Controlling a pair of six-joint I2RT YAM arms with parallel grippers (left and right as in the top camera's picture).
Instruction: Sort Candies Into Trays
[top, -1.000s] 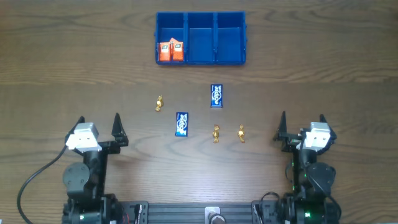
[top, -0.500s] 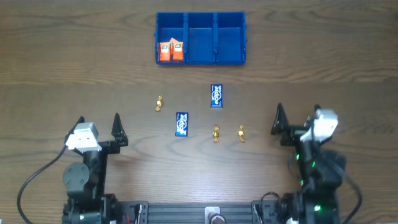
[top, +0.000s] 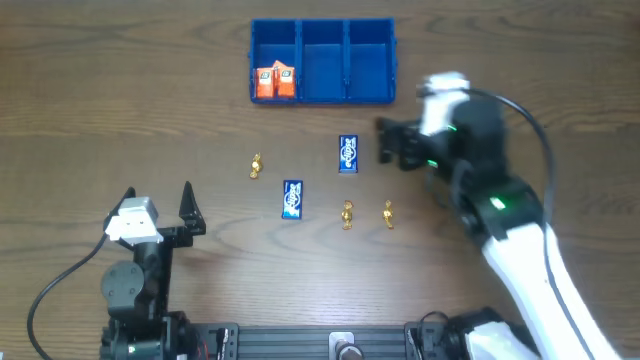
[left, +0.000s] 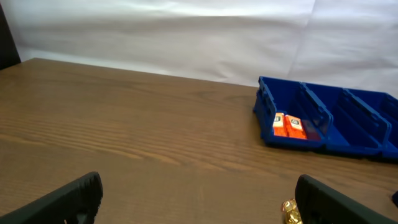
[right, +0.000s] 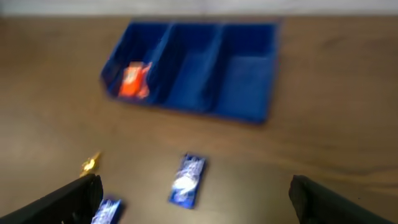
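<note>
The blue three-compartment tray (top: 322, 30) stands at the back, with two orange candies (top: 274, 82) in its left compartment. Two blue candy packets (top: 347, 154) (top: 292, 199) and three gold wrapped candies (top: 256, 166) (top: 347, 215) (top: 388, 214) lie loose on the table. My right gripper (top: 393, 146) is lifted and open, just right of the upper blue packet. In its wrist view a blue packet (right: 188, 180), the tray (right: 249, 93) and the orange candies (right: 134, 82) lie ahead. My left gripper (top: 159, 192) stands open at the front left, holding nothing.
The wooden table (top: 120, 90) is bare to the left and right of the tray. In the left wrist view the tray (left: 348, 106) and one gold candy (left: 290, 210) lie ahead, with a white backdrop (left: 186, 31) behind the table's far edge.
My right arm has risen from its spot at the front right and swung up and to the left, toward the upper blue packet and the tray. The left arm has not moved.
</note>
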